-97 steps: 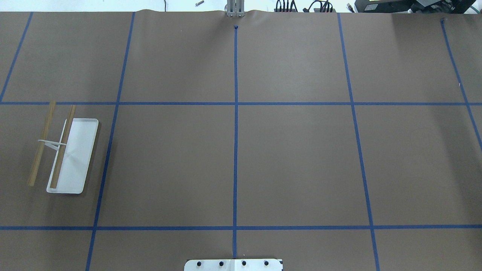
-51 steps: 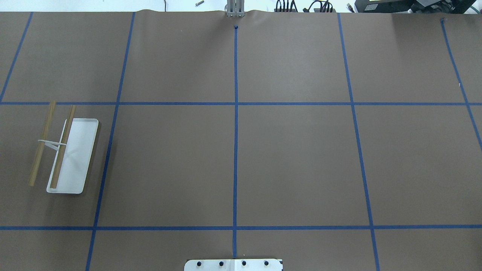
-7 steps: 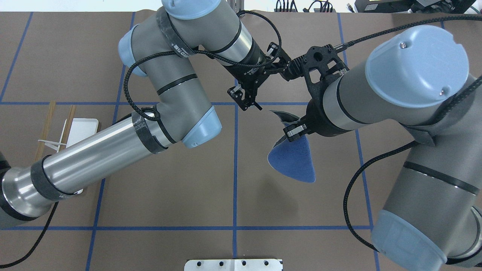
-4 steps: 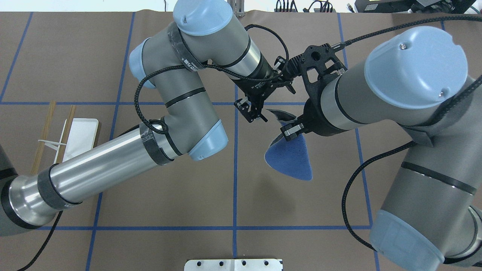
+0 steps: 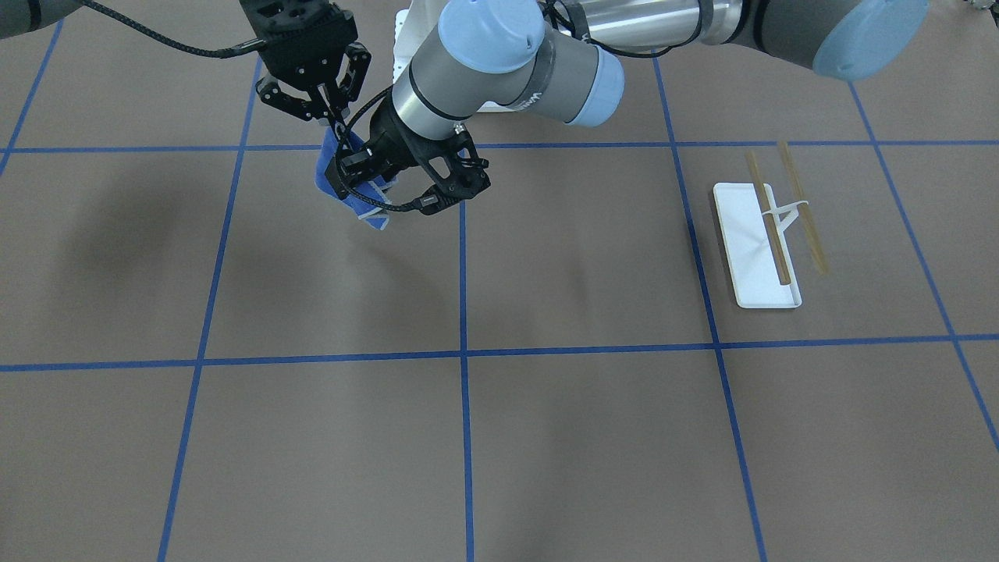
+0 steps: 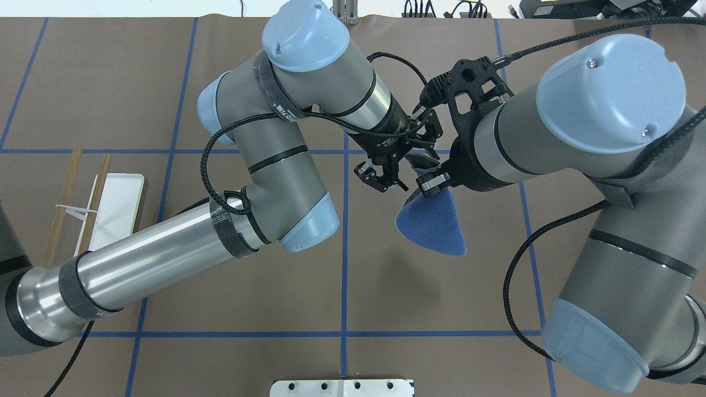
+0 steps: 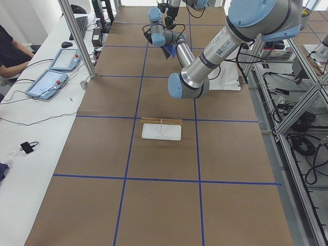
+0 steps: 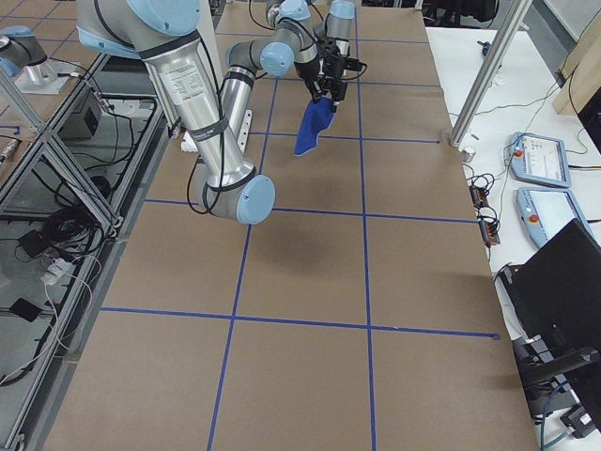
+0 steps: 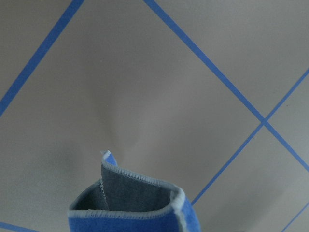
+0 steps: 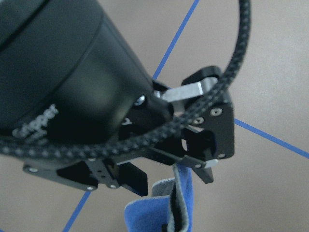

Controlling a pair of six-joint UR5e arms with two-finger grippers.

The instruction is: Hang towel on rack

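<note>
The royal-blue towel (image 6: 431, 223) hangs folded from my right gripper (image 6: 429, 179), which is shut on its upper part above the table's middle. My left gripper (image 6: 382, 181) is open, right beside the towel's upper corner on its left. In the right wrist view its fingers (image 10: 208, 166) stand at the towel's top edge (image 10: 179, 208). The left wrist view shows the towel's grey-stitched fold (image 9: 130, 205) just below the camera. The rack (image 6: 113, 212) stands far left, with a white tray base and two tan rods (image 6: 62, 207), partly hidden by my left arm.
Brown paper with a blue tape grid (image 6: 345, 275) covers the table. The white bolted pedestal (image 6: 342, 387) sits at the near edge. In the front-facing view the rack (image 5: 761, 246) stands alone at the right, with bare paper around it.
My left arm has swung right and toward the robot, so its open gripper is now right next to the towel. My right gripper has kept hold of the towel, nearly in place.
</note>
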